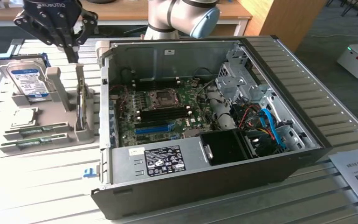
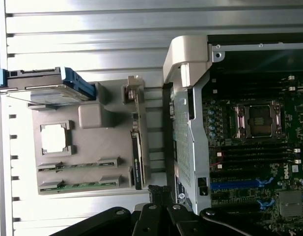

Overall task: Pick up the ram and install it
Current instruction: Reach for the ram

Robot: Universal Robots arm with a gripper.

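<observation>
I am holding the pincer [image 1: 73, 49] closed and empty over the gray holder's [image 1: 58, 95] far end, while the ram [image 1: 41, 129] is standing on its long edge nearer, toward the exterior view's left, long axis running left-right.

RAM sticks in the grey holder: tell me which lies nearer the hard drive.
The stick beside the square chip; the other stick lies along the holder's outer edge, farther from the hard drive.

Green ram [image 1: 41, 129], grey tray [image 2: 92, 145], silver hard drive [image 1: 30, 78] with blue-white label [image 1: 33, 87], blue motherboard slot [image 1: 153, 127].
</observation>
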